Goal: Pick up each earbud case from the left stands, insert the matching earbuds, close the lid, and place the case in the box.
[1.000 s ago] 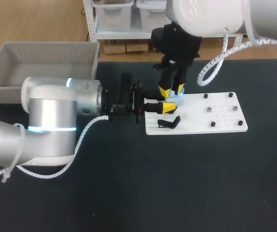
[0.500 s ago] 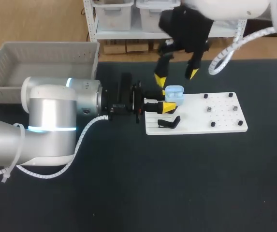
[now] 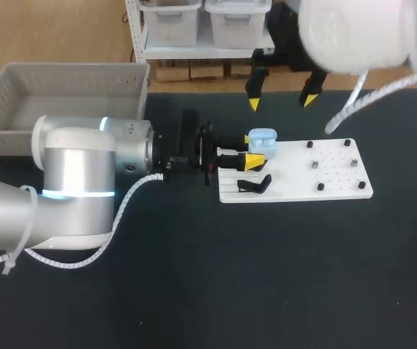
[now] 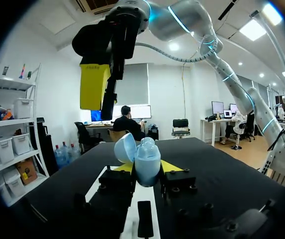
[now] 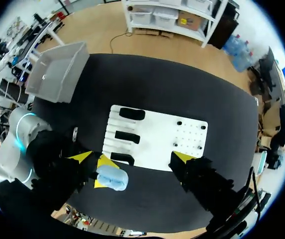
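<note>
A light blue earbud case (image 3: 261, 139) hangs just over the white stand board's (image 3: 303, 174) left end, and my left gripper (image 3: 249, 149) is shut on it from the left. In the left wrist view the case (image 4: 145, 160) sits between the yellow fingertips (image 4: 172, 166) with its lid (image 4: 124, 147) tipped open. My right gripper (image 3: 281, 102) is open and empty, above and beyond the case. From its wrist, the right gripper (image 5: 131, 158) looks down on the case (image 5: 113, 179) and the board (image 5: 182, 134).
A black stand (image 3: 255, 185) sits on the board's left part, with small black pegs (image 3: 320, 187) on its right half. A grey bin (image 3: 62, 94) stands at the table's back left. Dark tabletop (image 3: 266, 276) lies in front.
My right gripper, closed at the case a second ago, has opened wide and lifted up and back from it. The left gripper and case have stayed put.
</note>
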`<action>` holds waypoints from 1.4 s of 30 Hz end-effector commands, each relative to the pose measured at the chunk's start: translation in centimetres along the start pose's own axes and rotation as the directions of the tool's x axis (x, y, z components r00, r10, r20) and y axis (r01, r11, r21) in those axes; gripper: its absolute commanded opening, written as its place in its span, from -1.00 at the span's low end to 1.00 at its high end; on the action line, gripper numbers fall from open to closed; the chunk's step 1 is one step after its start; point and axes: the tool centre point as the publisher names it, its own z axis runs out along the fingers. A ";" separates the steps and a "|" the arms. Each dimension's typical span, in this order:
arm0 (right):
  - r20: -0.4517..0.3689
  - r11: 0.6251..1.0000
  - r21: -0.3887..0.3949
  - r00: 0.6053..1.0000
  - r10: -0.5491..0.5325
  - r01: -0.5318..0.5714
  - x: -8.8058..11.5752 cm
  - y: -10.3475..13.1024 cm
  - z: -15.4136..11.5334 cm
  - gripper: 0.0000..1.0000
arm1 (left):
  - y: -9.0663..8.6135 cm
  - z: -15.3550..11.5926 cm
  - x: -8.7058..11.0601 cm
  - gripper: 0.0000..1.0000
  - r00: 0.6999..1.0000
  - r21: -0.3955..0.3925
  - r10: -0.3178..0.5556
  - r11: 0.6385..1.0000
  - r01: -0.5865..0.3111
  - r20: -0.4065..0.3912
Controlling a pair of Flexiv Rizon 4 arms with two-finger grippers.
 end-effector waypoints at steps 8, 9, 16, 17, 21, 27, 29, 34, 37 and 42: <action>0.026 0.999 0.030 0.999 0.023 -0.024 0.8 -2.1 1.7 1.00 | -0.2 0.0 0.0 -1.00 1.000 -0.006 0.002 1.000 -0.002 0.002; 0.022 0.999 0.030 0.999 0.025 -0.025 1.0 -2.3 1.8 1.00 | -0.2 0.0 0.0 -1.00 1.000 -0.006 0.002 1.000 -0.002 0.002; -0.001 0.999 0.027 1.000 0.021 -0.021 1.9 -2.4 1.9 1.00 | -0.2 0.0 0.0 -1.00 1.000 -0.006 0.002 1.000 -0.002 0.002; -0.005 0.999 0.027 1.000 0.020 -0.020 2.0 -2.4 1.9 1.00 | -0.2 0.0 0.0 -1.00 1.000 -0.006 0.002 1.000 -0.002 0.002; -0.018 1.000 0.018 1.000 0.018 -0.018 2.4 -2.3 2.2 1.00 | -0.2 0.0 0.0 -1.00 1.000 -0.006 0.002 1.000 -0.002 0.002; -0.031 1.000 0.009 0.999 0.015 -0.015 3.0 -2.1 2.3 1.00 | -0.2 0.0 0.0 -1.00 1.000 -0.006 0.002 1.000 -0.002 0.002; -0.037 1.000 0.006 0.999 0.014 -0.014 3.1 -2.0 2.3 1.00 | -0.2 0.0 0.0 -1.00 1.000 -0.006 0.002 1.000 -0.002 0.002; -0.041 1.000 -0.001 0.999 0.015 -0.015 3.6 -1.9 2.0 1.00 | -0.2 0.0 0.0 -1.00 1.000 -0.006 0.002 1.000 -0.002 0.002; -0.051 1.000 -0.017 0.999 0.015 -0.016 4.0 -1.8 1.9 1.00 | -0.2 0.0 0.0 -1.00 1.000 -0.006 0.002 1.000 -0.002 0.002; -0.047 1.000 -0.025 0.999 0.010 -0.011 4.1 -1.6 1.3 1.00 | -0.2 0.0 0.0 -1.00 1.000 -0.006 0.002 1.000 -0.002 0.002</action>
